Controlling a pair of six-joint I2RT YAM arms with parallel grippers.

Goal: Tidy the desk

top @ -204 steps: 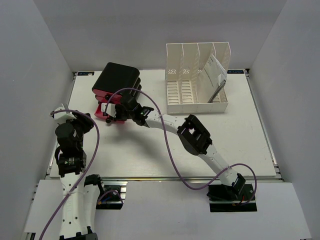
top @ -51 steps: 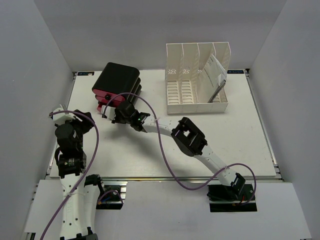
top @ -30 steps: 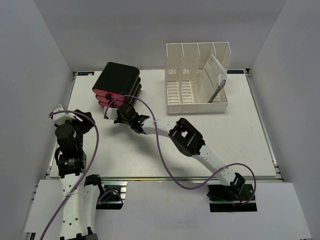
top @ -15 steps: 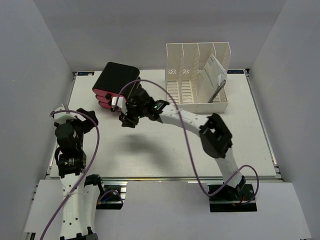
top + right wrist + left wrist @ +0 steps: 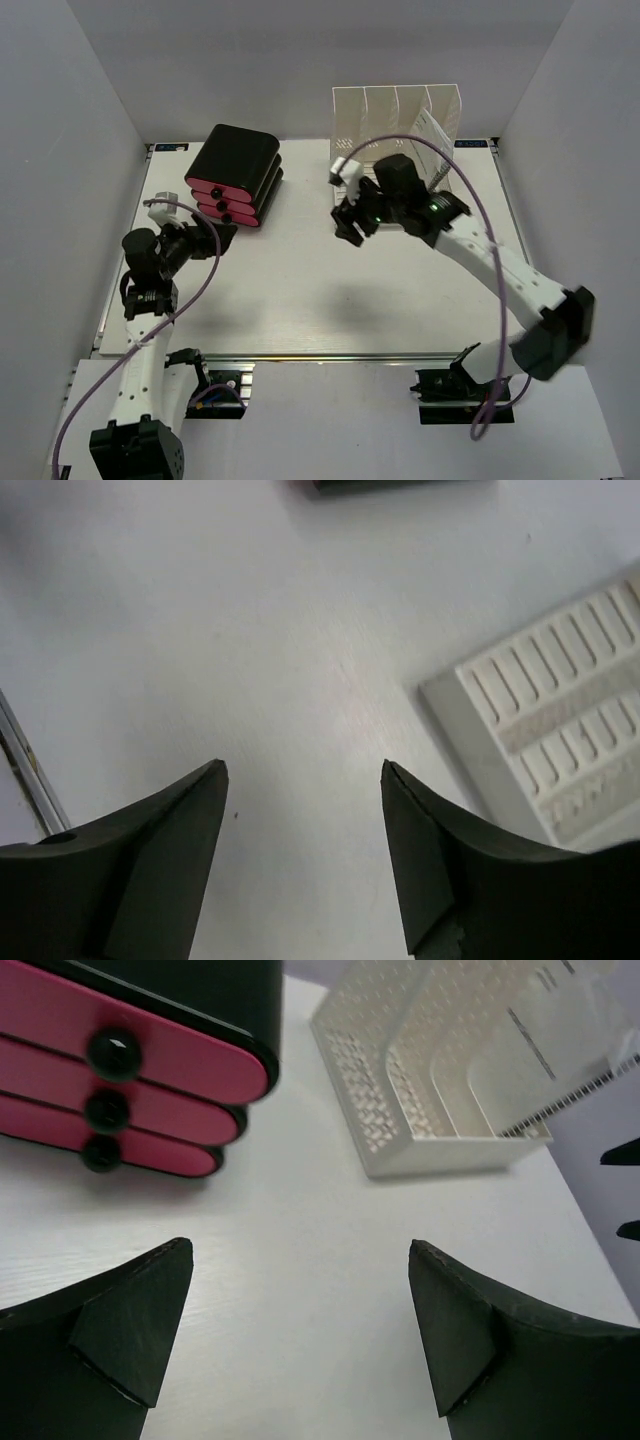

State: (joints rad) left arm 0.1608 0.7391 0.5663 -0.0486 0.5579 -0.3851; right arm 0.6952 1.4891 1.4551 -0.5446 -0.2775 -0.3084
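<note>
Pulling clear of the drawer unit [image 5: 235,165], the right gripper [image 5: 348,218] now hangs over the middle of the desk [image 5: 290,300], just in front of the file rack [image 5: 385,108]. Its jaws are parted with nothing between them; several seconds ago they were shut at the drawer fronts. The three red drawers [image 5: 150,1070] sit closed, where one stood pulled out earlier. The left gripper [image 5: 213,236] has swung toward the unit, spread wide and empty. Judgement: drawer closing looks done. The desk lies under both arms, with the unit back-left and the rack back-right.
</note>
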